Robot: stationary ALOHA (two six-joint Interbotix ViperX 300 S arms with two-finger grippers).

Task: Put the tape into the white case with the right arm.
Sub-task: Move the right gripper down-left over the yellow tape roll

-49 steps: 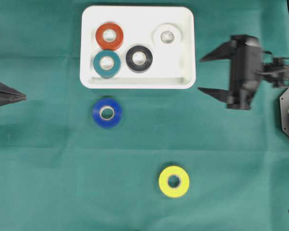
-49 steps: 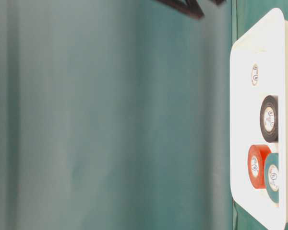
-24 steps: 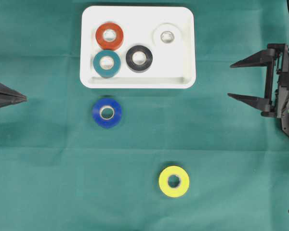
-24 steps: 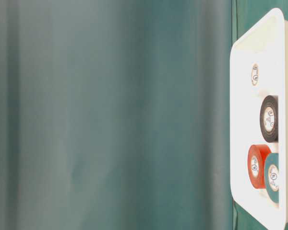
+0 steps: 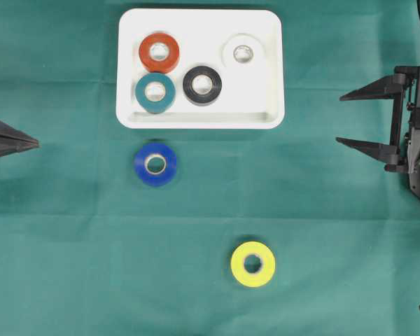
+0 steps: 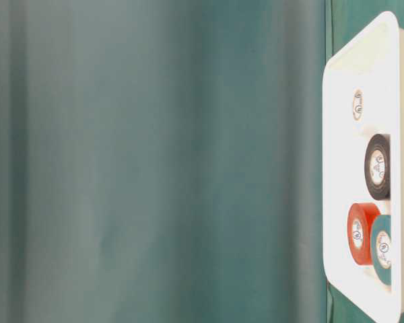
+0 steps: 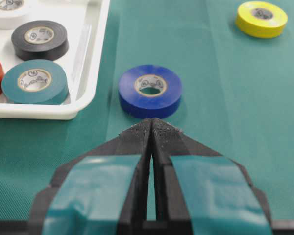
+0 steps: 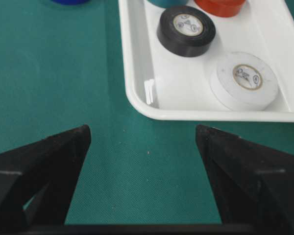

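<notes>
Fingers of the right gripper (image 5: 364, 119): two long black points, spread wide, nothing between them, hanging at the right edge of the table, well apart from every roll. Left gripper (image 7: 152, 128): teal-banded, tips pressed together, empty, idle at the left edge of the table, well away from the blue tape (image 5: 155, 164). Outstanding items: blue tape, flat on the green cloth (image 5: 70, 266) just below the white case (image 5: 266, 21); yellow tape (image 5: 253, 264), flat, farther down toward centre. Handling advice, as judgement: either roll suits; bring the spread fingers down to straddle the roll across its outer wall, close squarely, lift clear of the case rim, release over bare floor at the case's lower right. White case contents: red tape (image 5: 159, 52), teal tape (image 5: 155, 92), black tape (image 5: 202, 85), white tape (image 5: 243, 52), all lying flat; red and teal nearly touching.
</notes>
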